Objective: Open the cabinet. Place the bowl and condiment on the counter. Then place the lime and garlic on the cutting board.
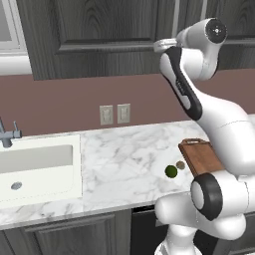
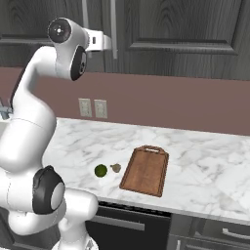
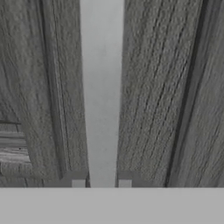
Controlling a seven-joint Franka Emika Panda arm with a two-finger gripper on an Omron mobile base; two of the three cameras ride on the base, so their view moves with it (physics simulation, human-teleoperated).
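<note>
Opening the cabinet point(image 1: 99, 30) was the step in hand. From the left base, lime point(image 1: 171, 171) and garlic point(image 1: 180, 165) lay at nine o'clock of the cutting board point(image 1: 201, 155).

From the right base, the marble table point(image 2: 205, 166) stood below a brown wall.

By the hand camera, the tool point(image 3: 101, 183) clasped the handle point(image 3: 101, 87); a steady outward pull seemed next.

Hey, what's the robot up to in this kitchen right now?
The arm is reaching up to the cabinet, and its gripper sits closed around a slim metal bar handle. The doors look shut. On the counter below, the lime and garlic lie just beside the cutting board, not on it.
</note>
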